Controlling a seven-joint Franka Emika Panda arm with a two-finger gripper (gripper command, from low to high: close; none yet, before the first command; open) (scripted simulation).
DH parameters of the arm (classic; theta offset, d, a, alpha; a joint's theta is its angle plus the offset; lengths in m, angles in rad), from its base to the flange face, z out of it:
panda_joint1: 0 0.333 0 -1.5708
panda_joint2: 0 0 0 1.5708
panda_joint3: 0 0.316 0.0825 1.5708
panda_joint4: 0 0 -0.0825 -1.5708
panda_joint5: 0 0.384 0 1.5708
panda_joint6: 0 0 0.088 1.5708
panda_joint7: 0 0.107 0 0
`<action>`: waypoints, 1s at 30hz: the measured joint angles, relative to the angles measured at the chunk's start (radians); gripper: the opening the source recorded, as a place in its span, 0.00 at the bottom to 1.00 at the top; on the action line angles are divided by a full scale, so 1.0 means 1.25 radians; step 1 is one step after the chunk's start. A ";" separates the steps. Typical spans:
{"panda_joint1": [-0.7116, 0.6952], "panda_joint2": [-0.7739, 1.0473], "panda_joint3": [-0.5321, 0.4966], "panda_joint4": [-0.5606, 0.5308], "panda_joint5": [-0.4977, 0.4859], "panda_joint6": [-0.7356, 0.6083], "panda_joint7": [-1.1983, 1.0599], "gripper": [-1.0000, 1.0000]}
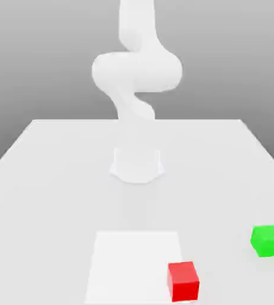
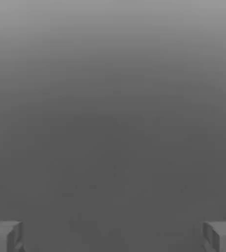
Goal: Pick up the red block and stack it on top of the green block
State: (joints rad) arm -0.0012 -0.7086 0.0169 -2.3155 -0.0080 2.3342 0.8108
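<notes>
between its two fingertips, set wide apart with nothing held, the pincer faced bare grey ground in the hand view. neither block lay in that gap, so the coming move probably turned on finding the red block, which sat low on the worktop at the corner of a paler square patch. the green block stood apart, toward the exterior view's right. nothing stood between them; the arm rose behind.
</notes>
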 joint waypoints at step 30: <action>0.062 0.869 0.060 -0.105 -0.079 0.390 0.100 0.00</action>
State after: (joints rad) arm 0.0768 0.3771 0.0916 -2.4467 -0.1065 2.8213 0.9362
